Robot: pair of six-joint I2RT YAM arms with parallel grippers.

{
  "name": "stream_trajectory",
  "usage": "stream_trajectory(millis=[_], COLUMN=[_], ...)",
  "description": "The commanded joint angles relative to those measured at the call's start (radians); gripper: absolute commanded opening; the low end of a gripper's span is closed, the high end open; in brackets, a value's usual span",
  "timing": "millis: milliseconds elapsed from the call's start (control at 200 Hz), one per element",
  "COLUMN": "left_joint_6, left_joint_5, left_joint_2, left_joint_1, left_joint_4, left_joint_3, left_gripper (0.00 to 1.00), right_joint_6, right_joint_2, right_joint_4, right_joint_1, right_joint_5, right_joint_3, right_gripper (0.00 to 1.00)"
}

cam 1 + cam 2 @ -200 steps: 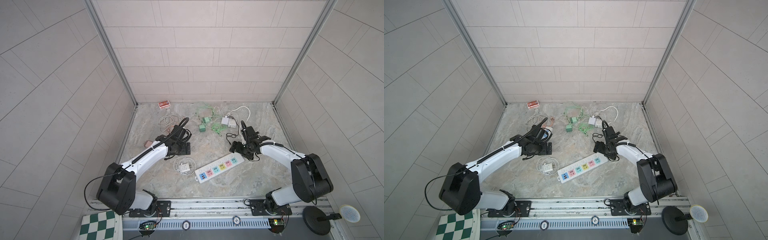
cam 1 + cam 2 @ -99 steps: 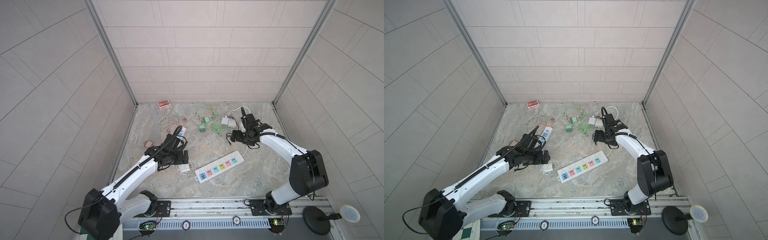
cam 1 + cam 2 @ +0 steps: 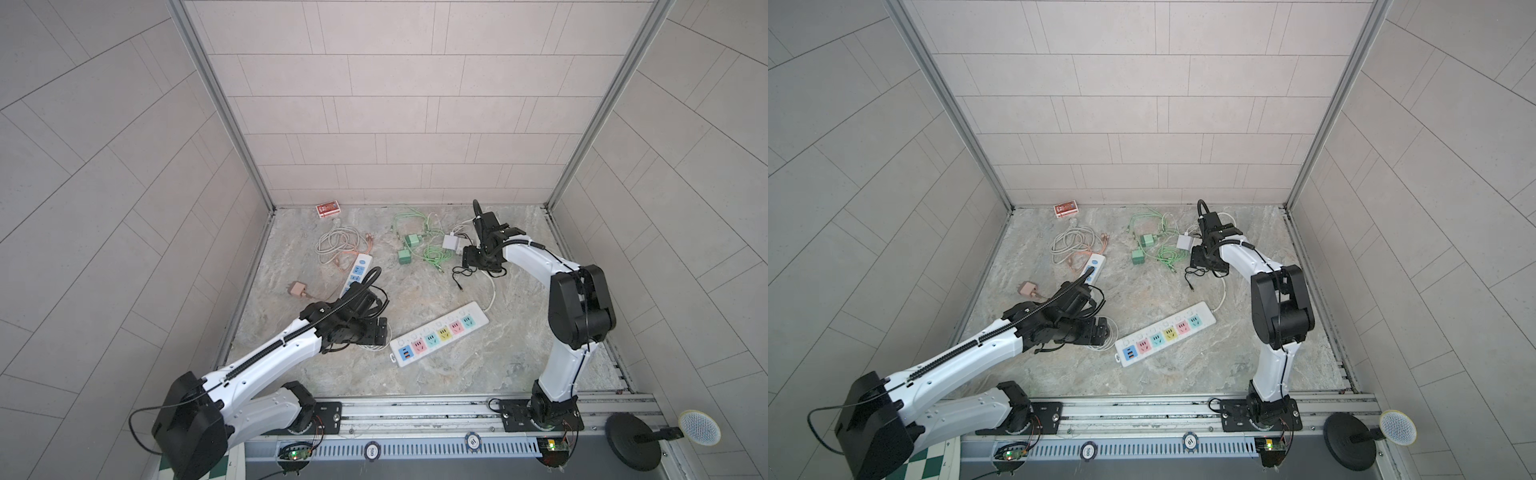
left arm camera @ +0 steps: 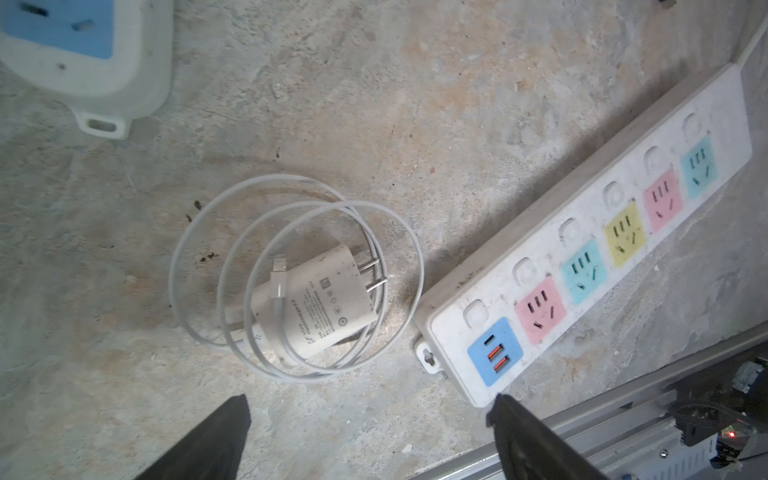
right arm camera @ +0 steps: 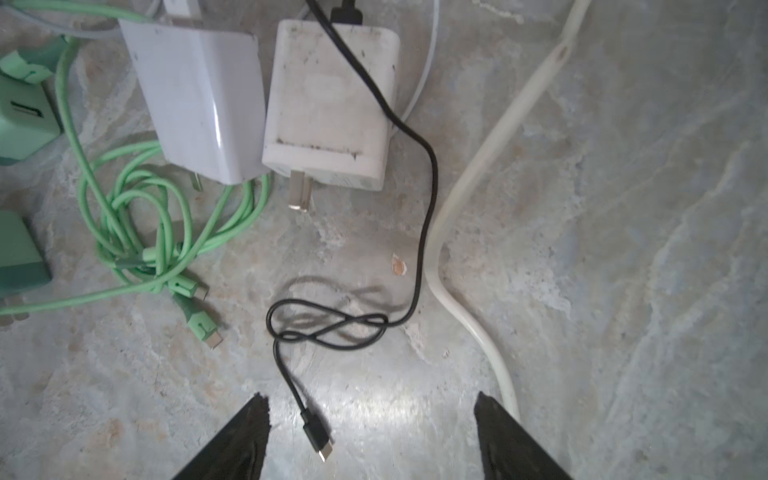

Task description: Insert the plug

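Note:
A white power strip [image 3: 438, 334] [image 3: 1165, 332] [image 4: 582, 266] with coloured sockets lies at front centre. A white two-pin plug [image 4: 316, 299] lies inside its coiled white cable beside the strip's blue USB end. My left gripper [image 4: 370, 403] [image 3: 376, 330] hovers open just above it, holding nothing. At the back right my right gripper [image 5: 370, 403] [image 3: 467, 259] is open over the floor, short of a white charger [image 5: 332, 104] and a pale lilac charger [image 5: 199, 95]. The black cable's end [image 5: 318, 436] lies between its fingers, untouched.
A small blue and white strip [image 3: 357, 270] [image 4: 79, 45] lies behind the left arm. Green chargers and cables [image 3: 409, 247] [image 5: 145, 232], grey and pink cables [image 3: 336, 245], a pink adapter [image 3: 297, 289] and a red box [image 3: 328, 208] are scattered behind. The strip's thick cord [image 5: 478, 208] runs beside my right gripper.
My left arm has swung forward from beside the small blue strip to above the coiled plug. My right gripper has moved back from the strip's end to the chargers at the rear.

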Motion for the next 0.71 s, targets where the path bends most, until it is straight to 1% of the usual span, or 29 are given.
stream_trajectory(millis=[0,220,360,500,701], left_joint_6=[0.020,0.023,0.023,0.040,0.054], left_joint_5=[-0.005,0.013,0.035,0.062,0.081], left_joint_2=[0.026,0.086,0.101,0.112,0.133], left_joint_1=[-0.026,-0.069,-0.074,-0.073,-0.074], left_joint_4=[0.021,0.054,0.083,0.110,0.125], left_joint_3=[0.042,0.043,0.035,0.025,0.010], left_gripper=[0.97,0.97,0.96,0.96,0.96], right_joint_6=[-0.003,0.003,0.020,0.020,0.026], right_joint_2=[0.039,0.130,0.195,0.259,0.302], right_joint_4=[-0.001,0.001,-0.010,-0.038,-0.060], right_joint_1=[-0.003,-0.004,-0.006,-0.006,-0.010], right_joint_5=[-0.022,-0.014,0.036,0.041,0.083], right_joint_3=[0.061,0.156,0.216,0.288,0.351], right_gripper=[0.72,0.67,0.65,0.62,0.62])
